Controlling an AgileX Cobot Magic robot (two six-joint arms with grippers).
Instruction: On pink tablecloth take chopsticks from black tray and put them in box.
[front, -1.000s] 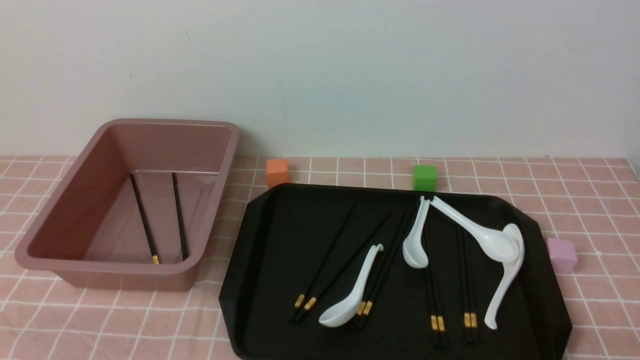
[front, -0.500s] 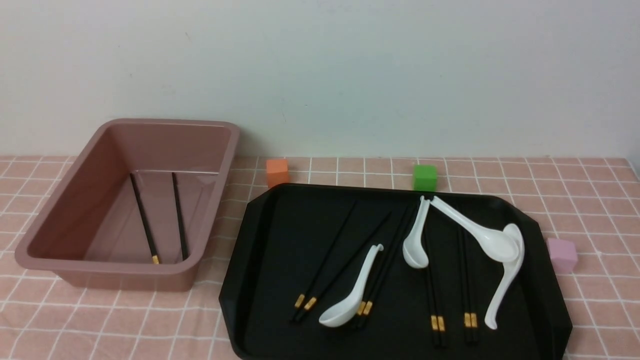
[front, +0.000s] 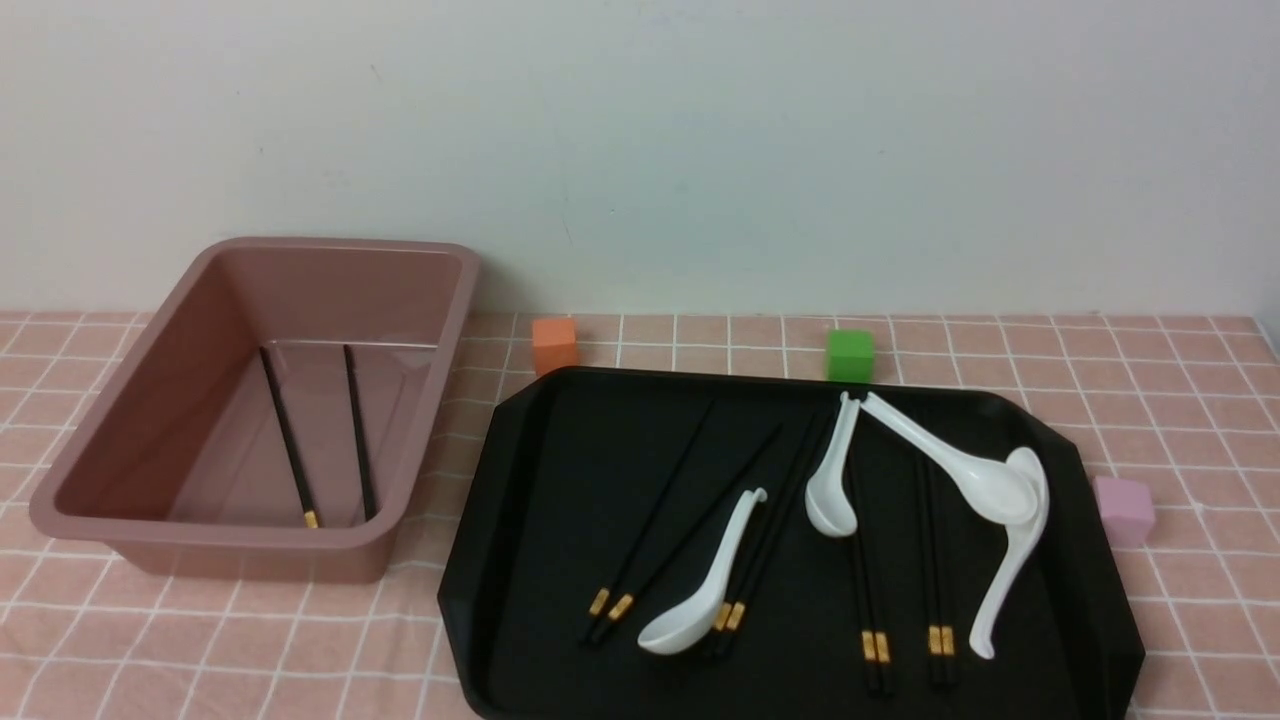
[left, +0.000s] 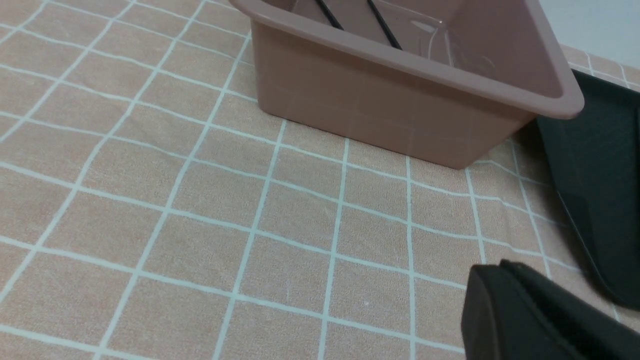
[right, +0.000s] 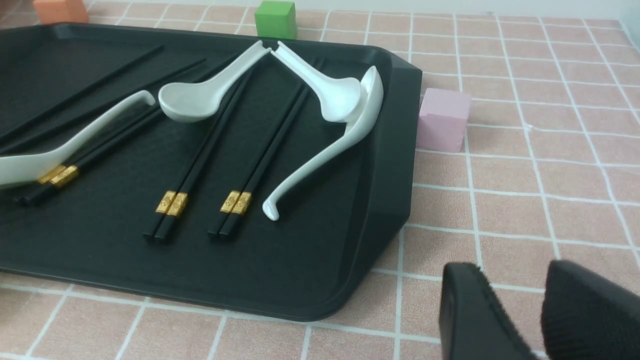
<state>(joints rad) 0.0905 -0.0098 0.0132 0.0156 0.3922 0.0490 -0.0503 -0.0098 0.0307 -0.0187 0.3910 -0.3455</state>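
Observation:
The black tray (front: 540, 520) lies on the pink tablecloth (front: 250, 650) at the right and holds several black chopsticks (front: 650, 520) with gold bands. They also show in the right wrist view (right: 200, 165). The box (front: 220, 535) stands to the tray's left with two chopsticks (front: 290, 440) on its floor. Neither gripper shows in the front view. My left gripper (left: 492, 270) is shut and empty above the cloth, near the box's (left: 400, 115) corner. My right gripper (right: 510, 272) is open and empty above the cloth, beside the tray's (right: 300, 270) corner.
Several white soup spoons (front: 700, 600) lie among and over the chopsticks in the tray. An orange cube (front: 555, 345) and a green cube (front: 850, 354) sit behind the tray. A pink cube (front: 1123, 510) sits at its right side. A wall stands behind.

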